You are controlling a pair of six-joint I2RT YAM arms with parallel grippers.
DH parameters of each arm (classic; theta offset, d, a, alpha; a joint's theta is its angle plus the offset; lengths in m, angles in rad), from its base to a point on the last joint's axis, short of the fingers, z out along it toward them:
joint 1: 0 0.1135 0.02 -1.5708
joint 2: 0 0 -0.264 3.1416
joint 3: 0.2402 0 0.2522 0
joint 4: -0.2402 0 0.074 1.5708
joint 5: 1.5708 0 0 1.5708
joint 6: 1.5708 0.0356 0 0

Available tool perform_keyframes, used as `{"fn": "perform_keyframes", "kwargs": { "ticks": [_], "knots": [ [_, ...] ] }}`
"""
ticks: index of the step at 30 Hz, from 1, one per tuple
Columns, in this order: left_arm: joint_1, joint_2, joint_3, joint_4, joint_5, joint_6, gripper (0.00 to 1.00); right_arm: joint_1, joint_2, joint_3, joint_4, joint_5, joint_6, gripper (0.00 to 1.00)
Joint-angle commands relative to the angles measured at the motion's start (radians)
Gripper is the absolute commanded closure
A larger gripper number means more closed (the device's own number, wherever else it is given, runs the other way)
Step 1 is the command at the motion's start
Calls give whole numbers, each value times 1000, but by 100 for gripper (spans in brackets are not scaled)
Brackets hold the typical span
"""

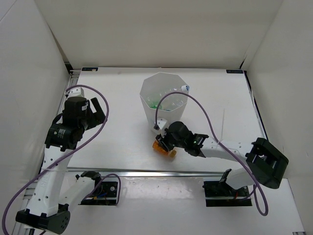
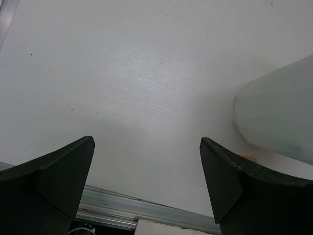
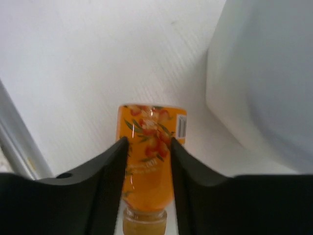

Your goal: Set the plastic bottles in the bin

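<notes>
orange plastic bottle (image 1: 163,148) lies on its side on the white bench (image 1: 112,147), near the bin (image 1: 161,116) at the bin's 6 o'clock; a strip of bare bench shows between the two. the right claw (image 1: 167,142) is pressed onto this bottle. in the right wrist view both black fingers (image 3: 110,166) are over the printed body of the orange plastic bottle (image 3: 149,161), with the neck end nearest the camera and the base pointing away. the bin (image 3: 264,83) stands at 2 o'clock of the fingers in that view.

right arm pose: the elbow is folded at the 3 o'clock side of the bench. the forearm runs low toward 9 o'clock, and the wrist is angled down onto the bottle. a purple cable (image 1: 205,112) arcs over the forearm.

left arm pose: the arm rises from its base at 7 o'clock. the wrist is raised over the bench at 9 o'clock of the bin. the left claw (image 1: 99,110) points toward 2 o'clock. its fingers are spread wide and grip nothing; the left wrist view shows bare bench between them (image 2: 146,142).

bin contents: a green bottle (image 1: 155,104) and a clear bottle (image 1: 172,104) are visible inside. the exact count cannot be told.
</notes>
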Motion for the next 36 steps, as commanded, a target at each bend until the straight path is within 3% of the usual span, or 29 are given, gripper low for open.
{"fn": "perform_keyframes", "kwargs": {
  "ticks": [1,3,4,7,12,15,20,26,30,32,36],
  "knots": [
    [4,-21,-21,12,-16,11,0,7,-24,-8,-120,-42,49,53],
    [4,-30,-47,21,-7,-1,0,7,-33,-8,-138,-42,60,34],
    [4,-30,-47,21,-7,-11,0,7,-33,-8,-150,-42,60,29],
    [4,-30,-56,30,4,-11,0,7,-33,-8,-151,-62,60,22],
    [4,-30,-56,30,4,-11,0,7,23,2,-151,-103,80,22],
    [4,-21,-37,10,4,-1,0,7,56,3,-141,-125,115,28],
    [4,-21,-27,10,-7,8,0,7,30,-16,-141,-136,134,65],
    [4,-21,-27,19,-39,8,0,36,-203,76,-403,-68,155,86],
    [13,-12,-30,61,-51,8,0,135,-340,278,-592,79,165,93],
    [13,-1,-39,82,-51,8,0,145,-340,465,-629,153,174,97],
    [13,28,-49,104,-30,-12,0,104,-184,755,-608,266,13,100]
  ]
}}
